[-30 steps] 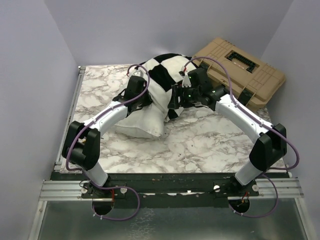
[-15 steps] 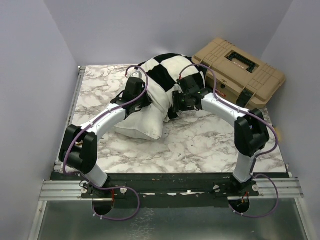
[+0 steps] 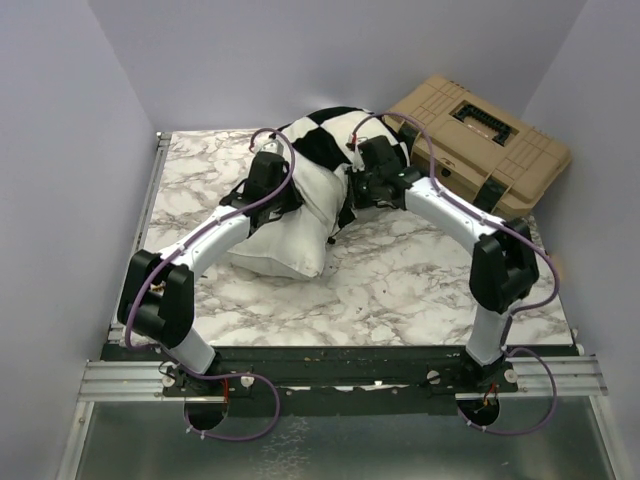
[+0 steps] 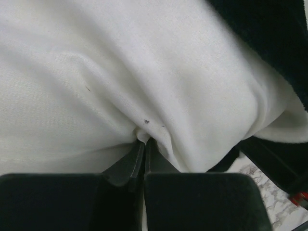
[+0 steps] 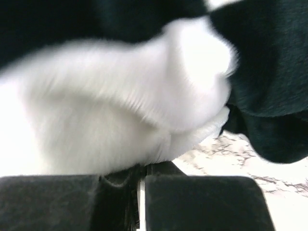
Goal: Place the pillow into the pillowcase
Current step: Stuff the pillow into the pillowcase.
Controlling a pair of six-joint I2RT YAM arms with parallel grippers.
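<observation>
pillow (image 3: 290,225): lies at the middle of the marble table (image 3: 420,285); its far end is inside the checked cover, its white near end bare and pointing at the left arm's side.
pillowcase (image 3: 335,135): bunched over the far end of the pillow, with its open hem across the middle; the far right part leans by the tan case (image 3: 480,140).
left gripper (image 4: 143,144): jaws together, pinching a small fold of the pillow's white cloth on its left flank.
right gripper (image 5: 139,175): jaws closed at the hem on the right side; blur hides whether it has the case's cloth, the pillow's, or both.
step in hand: working the cover along the pillow, about half on by my reading.
next move calls for: the left to hold the pillow firm while the right draws the hem toward the bare near end, if it does hold the hem.
</observation>
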